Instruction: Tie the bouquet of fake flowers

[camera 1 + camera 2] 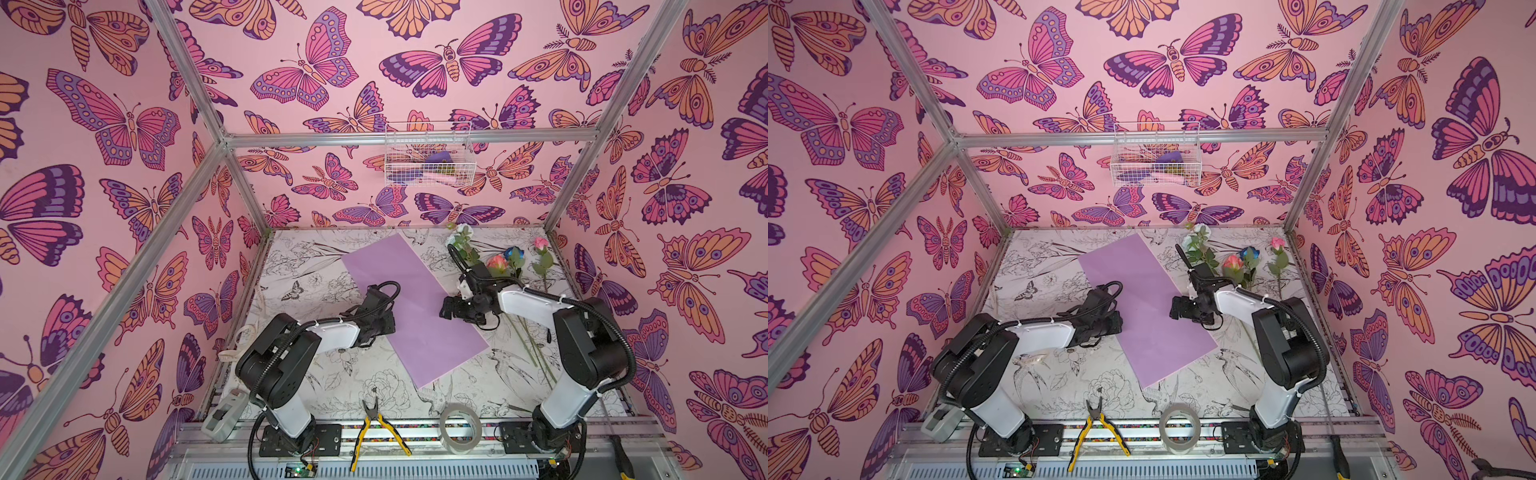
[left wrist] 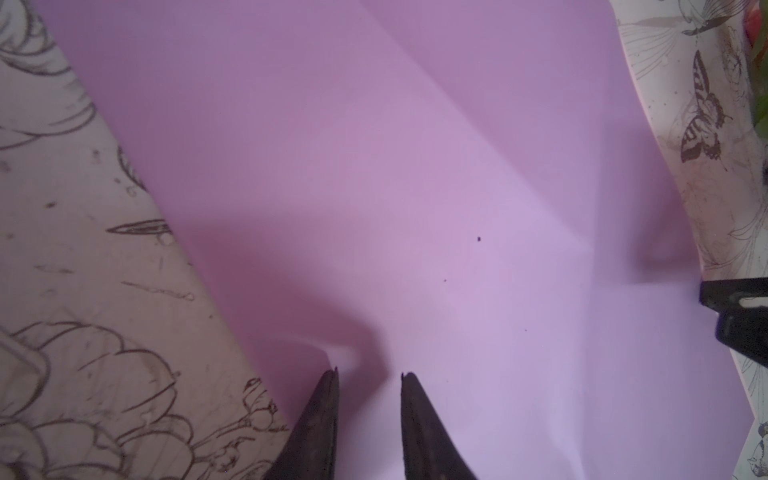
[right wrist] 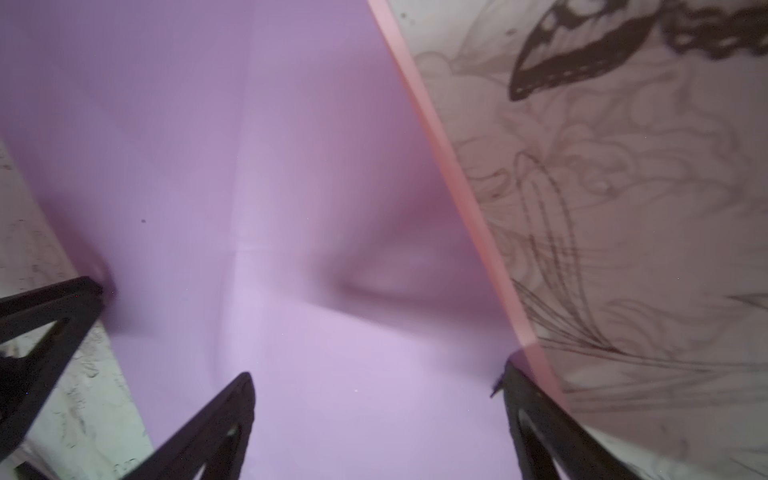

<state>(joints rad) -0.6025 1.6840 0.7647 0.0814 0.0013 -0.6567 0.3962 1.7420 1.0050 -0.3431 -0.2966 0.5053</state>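
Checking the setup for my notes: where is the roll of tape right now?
In both top views the tape roll sits at the table's front edge, right of the yellow-handled pliers and left of the right arm's base.

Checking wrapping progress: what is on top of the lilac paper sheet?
Nothing lies on the lilac paper sheet; the four fake roses lie beside it. The left gripper and right gripper are at its long edges. Anything beneath is covered.

Lilac paper sheet (image 1: pixel 390 266) lying open, diagonal; four fake roses (image 1: pixel 497 262) just beside it.
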